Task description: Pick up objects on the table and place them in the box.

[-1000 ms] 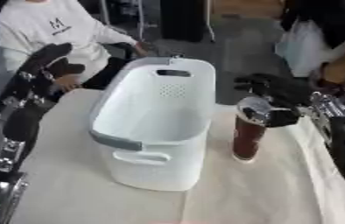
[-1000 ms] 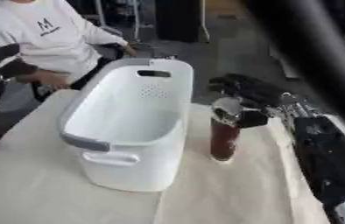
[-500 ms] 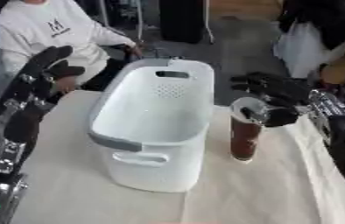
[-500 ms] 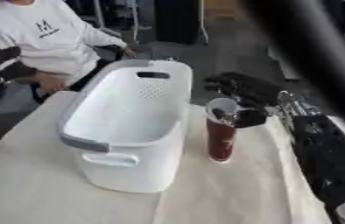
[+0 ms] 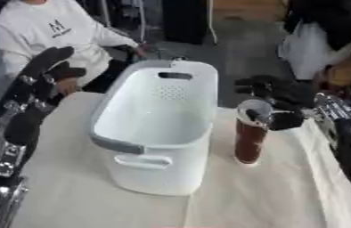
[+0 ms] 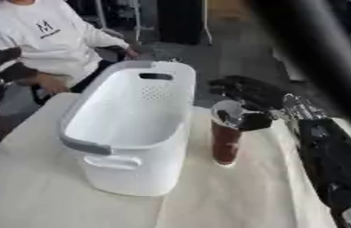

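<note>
Cloth-covered table (image 5: pixel 77 178): right hand (image 5: pixel 281 98) is open, its thumb at the cup (image 5: pixel 250 133) top beside the basket (image 5: pixel 157 124); lifting straight should clear the rim.

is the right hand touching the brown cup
Touching: the left eye view shows the right hand open, with its thumb at the top of the brown cup.

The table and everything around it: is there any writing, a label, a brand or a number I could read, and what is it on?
"M": a dark letter on the chest of a person's white sweatshirt at the far edge; the small print below it is too blurred to read.
White basket: no writing visible.
Tall brown cup with a light lid, right hand at its top: no readable label.
Left hand: no markings visible.
</note>
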`<state>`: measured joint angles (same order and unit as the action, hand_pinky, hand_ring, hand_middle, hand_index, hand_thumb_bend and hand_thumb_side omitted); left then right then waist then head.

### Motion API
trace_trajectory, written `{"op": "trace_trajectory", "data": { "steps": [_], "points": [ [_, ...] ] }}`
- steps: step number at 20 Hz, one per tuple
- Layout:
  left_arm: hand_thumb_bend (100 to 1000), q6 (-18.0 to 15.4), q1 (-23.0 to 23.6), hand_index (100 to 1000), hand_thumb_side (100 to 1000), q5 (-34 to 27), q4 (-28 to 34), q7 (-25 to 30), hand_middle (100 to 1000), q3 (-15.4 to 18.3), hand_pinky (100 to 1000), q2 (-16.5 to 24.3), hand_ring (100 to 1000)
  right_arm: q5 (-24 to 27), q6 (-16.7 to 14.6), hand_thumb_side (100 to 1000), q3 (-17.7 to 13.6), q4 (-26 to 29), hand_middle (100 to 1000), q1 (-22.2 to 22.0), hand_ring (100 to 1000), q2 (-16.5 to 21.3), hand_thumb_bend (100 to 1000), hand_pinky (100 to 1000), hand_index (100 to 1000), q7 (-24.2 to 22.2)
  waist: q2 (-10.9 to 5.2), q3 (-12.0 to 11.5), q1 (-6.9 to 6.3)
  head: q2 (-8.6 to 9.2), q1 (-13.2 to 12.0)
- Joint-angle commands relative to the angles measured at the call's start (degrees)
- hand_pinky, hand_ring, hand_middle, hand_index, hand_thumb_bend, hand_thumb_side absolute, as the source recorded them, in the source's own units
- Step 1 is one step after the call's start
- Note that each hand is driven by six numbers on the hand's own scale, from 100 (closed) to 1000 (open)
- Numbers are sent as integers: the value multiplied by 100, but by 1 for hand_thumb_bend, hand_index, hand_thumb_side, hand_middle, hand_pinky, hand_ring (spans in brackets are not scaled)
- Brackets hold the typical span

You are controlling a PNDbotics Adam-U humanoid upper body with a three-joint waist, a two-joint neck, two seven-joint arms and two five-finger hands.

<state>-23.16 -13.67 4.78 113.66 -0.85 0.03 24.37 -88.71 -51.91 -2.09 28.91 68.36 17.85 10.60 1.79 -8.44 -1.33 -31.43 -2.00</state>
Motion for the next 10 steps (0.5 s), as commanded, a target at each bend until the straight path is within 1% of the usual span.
{"op": "trace_trajectory", "data": {
  "steps": [1, 8, 9, 10],
  "points": [
    [453, -1, -52, 1000, 1000, -10, 93, 11, 927, 0, 1000, 90, 778, -7, -5, 1000, -43, 139, 1000, 72, 968, 59, 114, 1000, 1000, 40, -68, -13, -17, 65, -4],
    [451, -5, -83, 1000, 1000, -13, 93, 2, 927, 4, 1000, 84, 778, -126, -5, 1000, -87, 133, 1000, 46, 969, -1, 124, 1000, 1000, 121, -50, -30, -15, 88, -8],
    [450, -5, -86, 1000, 1000, -13, 93, 0, 927, 4, 1000, 84, 778, -145, -5, 1000, -81, 131, 1000, 40, 969, -13, 136, 1000, 1000, 134, -48, -32, -15, 91, -11],
    [450, -6, -91, 1000, 1000, -13, 93, 0, 927, 4, 1000, 83, 778, -165, -5, 1000, -70, 129, 1000, 32, 969, -29, 124, 1000, 1000, 146, -46, -35, -14, 93, -15]
  ]
}}
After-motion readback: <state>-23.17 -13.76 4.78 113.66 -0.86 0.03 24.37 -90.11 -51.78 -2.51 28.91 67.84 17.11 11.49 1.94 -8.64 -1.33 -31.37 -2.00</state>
